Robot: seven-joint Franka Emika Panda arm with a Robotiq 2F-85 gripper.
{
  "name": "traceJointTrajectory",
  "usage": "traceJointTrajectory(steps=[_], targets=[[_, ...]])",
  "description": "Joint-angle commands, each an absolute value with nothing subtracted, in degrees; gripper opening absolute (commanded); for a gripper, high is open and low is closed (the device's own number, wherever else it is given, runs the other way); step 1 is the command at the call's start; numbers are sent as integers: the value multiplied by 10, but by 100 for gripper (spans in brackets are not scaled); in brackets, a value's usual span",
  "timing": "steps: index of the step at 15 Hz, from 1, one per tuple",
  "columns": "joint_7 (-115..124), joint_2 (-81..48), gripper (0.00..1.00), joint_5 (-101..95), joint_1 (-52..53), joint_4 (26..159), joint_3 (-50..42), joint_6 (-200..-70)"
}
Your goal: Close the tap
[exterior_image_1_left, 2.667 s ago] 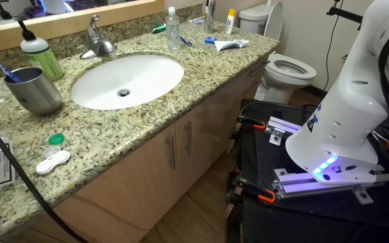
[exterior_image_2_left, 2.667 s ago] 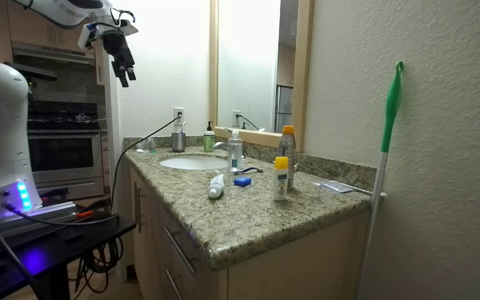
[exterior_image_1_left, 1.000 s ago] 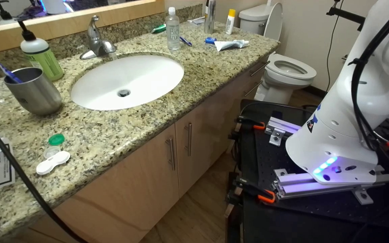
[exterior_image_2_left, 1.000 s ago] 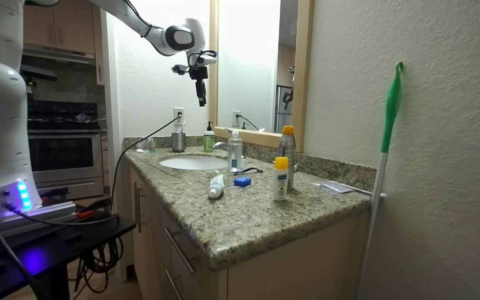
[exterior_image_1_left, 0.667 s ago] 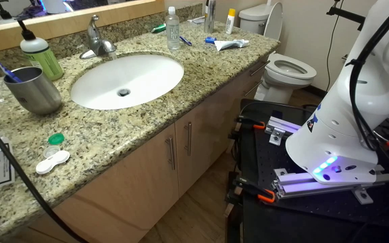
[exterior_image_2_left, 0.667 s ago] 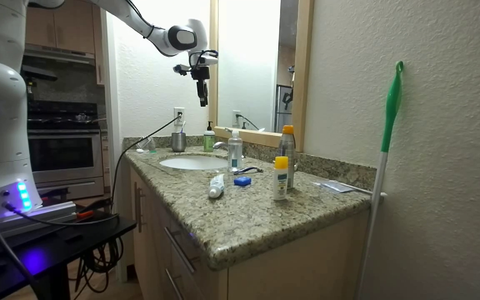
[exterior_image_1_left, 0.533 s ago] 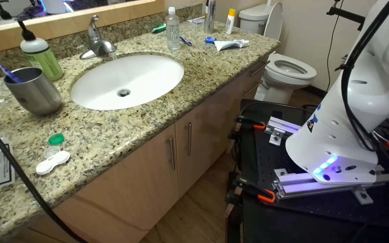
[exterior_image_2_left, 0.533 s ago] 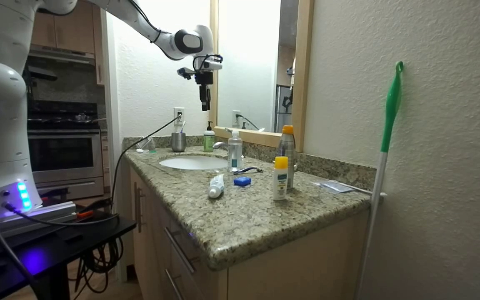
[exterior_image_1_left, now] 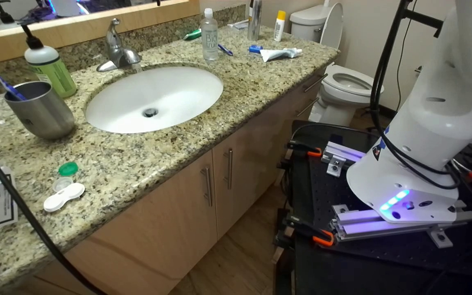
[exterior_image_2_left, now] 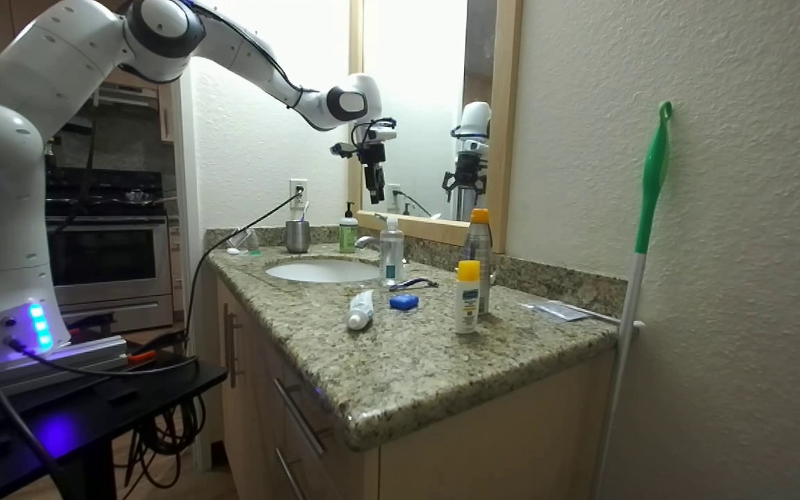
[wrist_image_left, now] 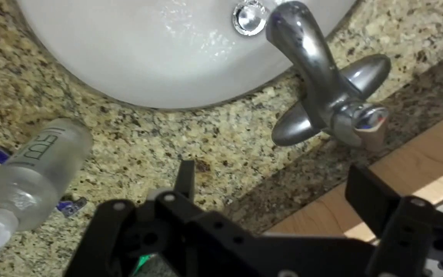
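Black two-fingered gripper [wrist_image_left: 273, 184] hangs spread wide, and the silver-grey, curved-spout metal tap [wrist_image_left: 323, 82] sits below it, off-centre! Best line up over its lever handle [wrist_image_left: 371, 120], then probably press down gently.

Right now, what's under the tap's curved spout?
Below the spout is the white basin, with what looks like clear water falling. In the wrist view the drain shows beside the spout, which covers whatever lies directly beneath it.
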State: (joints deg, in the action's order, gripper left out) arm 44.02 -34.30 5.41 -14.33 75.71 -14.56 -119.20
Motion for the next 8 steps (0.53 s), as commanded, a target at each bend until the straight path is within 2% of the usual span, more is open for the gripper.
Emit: traceJointTrajectory(steps=[1,8], targets=[[447,-354,100,54,-142,741,-146,-1194],[442,-426,100,66,-158,655,-134,-1152]])
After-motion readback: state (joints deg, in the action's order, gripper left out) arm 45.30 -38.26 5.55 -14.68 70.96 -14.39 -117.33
